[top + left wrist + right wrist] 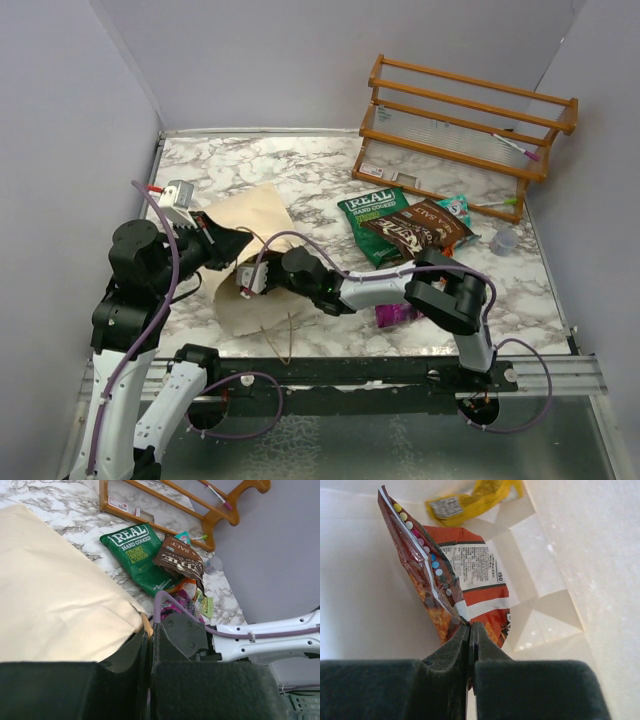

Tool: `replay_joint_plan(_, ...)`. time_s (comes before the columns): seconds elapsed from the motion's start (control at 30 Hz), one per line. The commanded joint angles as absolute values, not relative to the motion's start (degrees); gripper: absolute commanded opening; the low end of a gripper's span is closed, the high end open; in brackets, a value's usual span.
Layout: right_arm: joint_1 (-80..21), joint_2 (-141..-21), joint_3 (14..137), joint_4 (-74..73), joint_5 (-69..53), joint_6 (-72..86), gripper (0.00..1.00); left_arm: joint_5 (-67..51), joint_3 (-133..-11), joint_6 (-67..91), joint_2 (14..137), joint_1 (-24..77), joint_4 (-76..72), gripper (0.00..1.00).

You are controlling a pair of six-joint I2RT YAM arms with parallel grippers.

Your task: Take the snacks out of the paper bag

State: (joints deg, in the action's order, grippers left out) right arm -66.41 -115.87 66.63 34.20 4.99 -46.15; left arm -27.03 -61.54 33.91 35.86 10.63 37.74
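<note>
The large cream-beige paper shopping bag [262,215] lies flat on the marble-patterned table [300,165] at about 9 o'clock, its mouth facing the arm bases. The left gripper [148,636] has its dark padded jaws pressed together on the rim of the mouth, with a bit of brown cord handle at the pinch. The right gripper [470,630] reaches inside the bag, jaws closed with no gap on the edge of an orange-red crinkly foil packet [475,580] that bears a row of coloured dots. A yellow foil packet [470,497] lies deeper in, at 12 o'clock from it. Outside, at 3 o'clock from the bag, lie a green foil crisp bag [368,222] and, overlapping it, a dark brown foil packet [418,228]. A magenta-purple foil packet [395,314] sits at 5 o'clock, partly under the right arm. An orange wooden rack [462,125] stands at 1 o'clock.
</note>
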Motion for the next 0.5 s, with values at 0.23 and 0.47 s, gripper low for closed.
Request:
replay_joint_plan(0.23,-69.94,-96.16,53.45,31.56,-1.89,-31.88,0.01,-23.59,-61.41,34.66,34.22,10.63,36.00,0.00)
replay_joint_plan(0.47,-71.87,-85.87,48.84,27.56,-7.88,-28.85,0.01,-24.35,-58.20,37.99,33.91,10.63,32.43,0.00)
